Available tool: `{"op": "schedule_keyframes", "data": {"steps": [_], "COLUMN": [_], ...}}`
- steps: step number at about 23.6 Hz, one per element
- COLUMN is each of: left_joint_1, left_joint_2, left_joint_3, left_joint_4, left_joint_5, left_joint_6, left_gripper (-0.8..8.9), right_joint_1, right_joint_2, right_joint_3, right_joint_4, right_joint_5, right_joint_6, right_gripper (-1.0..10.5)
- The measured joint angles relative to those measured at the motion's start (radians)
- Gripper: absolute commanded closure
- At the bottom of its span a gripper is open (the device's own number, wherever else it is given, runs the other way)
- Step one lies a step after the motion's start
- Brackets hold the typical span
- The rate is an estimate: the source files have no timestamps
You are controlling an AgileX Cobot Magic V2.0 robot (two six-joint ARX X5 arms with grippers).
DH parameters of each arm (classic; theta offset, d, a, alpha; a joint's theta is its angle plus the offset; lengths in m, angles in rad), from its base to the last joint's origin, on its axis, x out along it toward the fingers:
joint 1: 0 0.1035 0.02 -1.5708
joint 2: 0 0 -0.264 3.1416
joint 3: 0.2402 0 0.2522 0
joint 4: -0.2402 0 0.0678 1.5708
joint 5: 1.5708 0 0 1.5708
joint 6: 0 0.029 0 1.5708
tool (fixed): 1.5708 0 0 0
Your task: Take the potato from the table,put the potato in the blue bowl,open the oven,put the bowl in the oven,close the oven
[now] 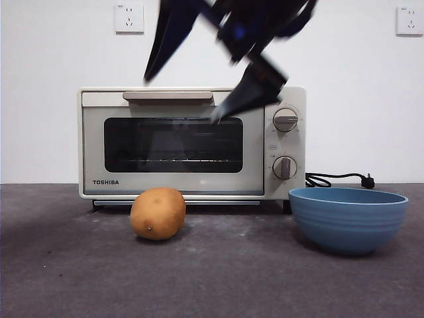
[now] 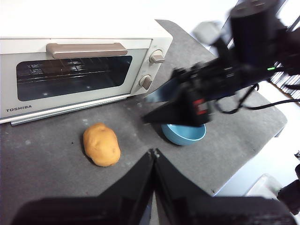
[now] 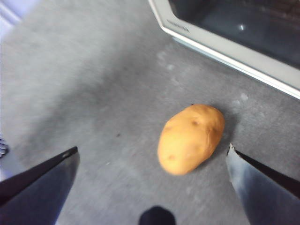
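Dark grey table (image 1: 66, 278): step 1. Right gripper (image 3: 152, 161), jaws wide, hangs above the potato (image 1: 158, 212) before the oven (image 1: 192, 142); next, descend and close. Left gripper (image 2: 153, 154) waits, jaws closed.

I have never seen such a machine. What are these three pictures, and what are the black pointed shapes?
It is a robot with two arms at a dark grey table. One picture looks level across it; the other two come from cameras on the wrists. The black shapes are the claws. The right claw is open above the oval golden-brown potato. The left claw is shut and holds nothing. The potato lies before the cream-white toaster oven, whose door is shut. The round blue bowl stands empty.
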Motion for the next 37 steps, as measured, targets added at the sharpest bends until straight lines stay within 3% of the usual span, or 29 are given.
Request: {"op": "schedule_keyframes", "data": {"steps": [7, 12, 18, 19, 24, 25, 29, 32, 37], "left_joint_1": [-0.009, -0.013, -0.022, -0.024, -0.024, -0.024, -0.024, -0.024, -0.024], "left_joint_2": [0.000, 0.000, 0.000, 0.000, 0.000, 0.000, 0.000, 0.000, 0.000], "left_joint_3": [0.000, 0.000, 0.000, 0.000, 0.000, 0.000, 0.000, 0.000, 0.000], "left_joint_4": [0.000, 0.000, 0.000, 0.000, 0.000, 0.000, -0.001, -0.001, 0.000], "left_joint_5": [0.000, 0.000, 0.000, 0.000, 0.000, 0.000, 0.000, -0.002, -0.003], "left_joint_6": [0.000, 0.000, 0.000, 0.000, 0.000, 0.000, 0.000, 0.002, 0.016], "left_gripper": [8.21, 8.21, 8.21, 8.21, 8.21, 8.21, 8.21, 8.21, 8.21], "right_joint_1": [0.023, 0.037, 0.048, 0.049, 0.056, 0.056, 0.056, 0.056, 0.016], "right_joint_2": [0.241, 0.351, 0.398, 0.408, 0.417, 0.417, 0.395, 0.269, 0.016], "right_joint_3": [0.159, 0.171, 0.171, 0.171, 0.171, 0.171, 0.171, 0.171, 0.173], "right_joint_4": [-0.002, -0.008, -0.003, -0.003, -0.003, -0.004, -0.053, -0.119, -0.323], "right_joint_5": [0.090, 0.146, 0.149, 0.149, 0.148, 0.148, 0.145, 0.150, 0.257], "right_joint_6": [0.006, 0.006, 0.007, 0.007, 0.007, 0.007, 0.002, -0.027, -0.106], "right_gripper": [4.1, 4.1, 4.2, 4.5, 9.2, 9.6, 9.6, 9.6, 9.6]}}
